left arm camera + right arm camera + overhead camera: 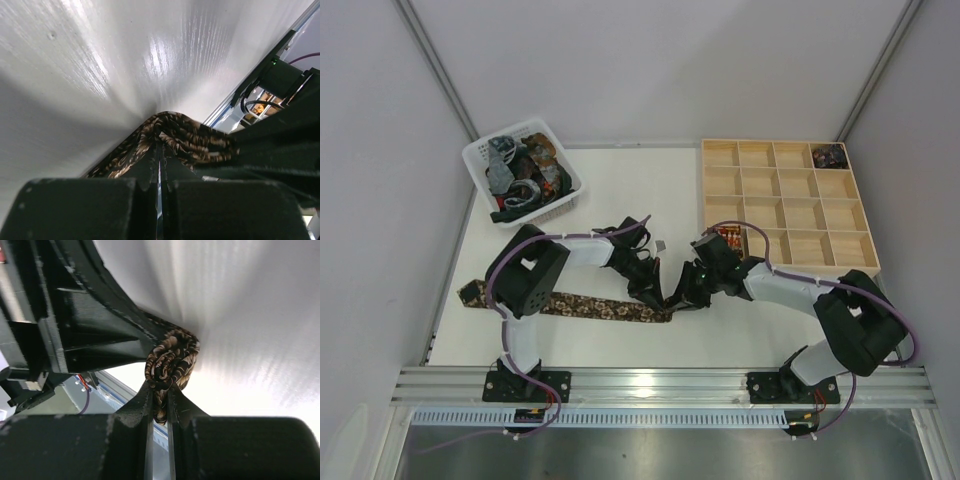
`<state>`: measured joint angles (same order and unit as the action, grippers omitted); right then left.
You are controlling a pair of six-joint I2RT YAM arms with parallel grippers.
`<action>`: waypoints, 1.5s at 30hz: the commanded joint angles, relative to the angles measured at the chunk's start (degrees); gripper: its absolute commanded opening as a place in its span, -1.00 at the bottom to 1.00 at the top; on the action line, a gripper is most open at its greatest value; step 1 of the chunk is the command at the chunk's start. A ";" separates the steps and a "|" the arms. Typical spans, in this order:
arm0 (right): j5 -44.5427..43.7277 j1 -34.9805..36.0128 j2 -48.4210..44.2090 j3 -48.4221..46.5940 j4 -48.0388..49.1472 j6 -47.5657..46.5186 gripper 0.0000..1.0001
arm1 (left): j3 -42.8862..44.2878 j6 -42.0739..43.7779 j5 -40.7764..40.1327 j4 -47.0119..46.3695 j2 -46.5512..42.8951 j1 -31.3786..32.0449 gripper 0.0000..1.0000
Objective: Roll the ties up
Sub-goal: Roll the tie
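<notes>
My left gripper (pixel 159 150) is pinched fully shut on the brown floral tie (pixel 590 307). My right gripper (pixel 160 390), jaws narrow, nips the tie's rolled coil (pixel 170 360) from the opposite side. From that coil the unrolled length runs flat across the table (pixel 620 180) to my left. I judge rolling must travel leftward, and my left arm is nearer that tail.
</notes>
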<state>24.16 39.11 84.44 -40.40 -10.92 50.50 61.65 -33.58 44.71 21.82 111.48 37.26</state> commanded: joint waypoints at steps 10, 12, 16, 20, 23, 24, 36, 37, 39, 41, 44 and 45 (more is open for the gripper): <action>-1.58 1.58 3.09 -6.88 -4.63 -4.62 -0.97 | 0.23 -0.52 -0.41 -1.34 -0.30 1.15 -0.99; -1.49 2.28 4.14 -7.84 -5.25 -4.97 -0.95 | 0.67 -0.87 -0.67 -1.26 -0.21 1.68 -0.99; -1.40 3.95 8.26 -11.35 -7.35 -6.37 -0.94 | 1.54 -1.05 -2.51 0.23 -0.12 2.47 -0.99; -3.07 5.71 10.30 -13.74 -10.09 -7.61 -0.94 | 0.49 -0.61 -4.79 1.55 -1.35 2.47 -0.99; -3.60 5.80 10.74 -14.26 -10.88 -8.14 -0.94 | -0.21 0.27 -7.60 3.65 -2.32 2.47 -0.99; -3.86 5.80 10.92 -14.27 -11.05 -8.14 -0.94 | -0.21 0.53 -8.49 4.45 -3.02 2.38 -0.99; -4.56 7.38 13.64 -16.98 -14.04 -10.95 -0.95 | -3.64 2.65 -12.98 7.09 -9.79 1.33 -0.98; -4.74 7.64 14.25 -17.16 -14.30 -11.04 -0.95 | -4.42 2.47 -12.98 6.92 -10.14 1.24 -0.97; -4.65 7.91 14.69 -17.78 -14.83 -11.39 -0.94 | -5.48 2.21 -12.98 6.30 -10.58 0.72 -0.98; -4.56 8.17 15.75 -18.48 -15.10 -11.56 -0.91 | -6.62 2.12 -13.33 6.21 -11.28 0.28 -0.98; -3.95 8.43 17.59 -19.01 -14.92 -11.30 -0.85 | -8.29 1.85 -13.42 5.77 -12.60 -1.30 -0.99; -3.86 8.44 17.86 -19.10 -14.75 -11.21 -0.82 | -8.56 2.03 -13.51 5.77 -12.95 -1.66 -0.99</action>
<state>21.23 46.96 100.12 -58.17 -24.40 40.25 54.30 -32.08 32.23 28.08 102.50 37.17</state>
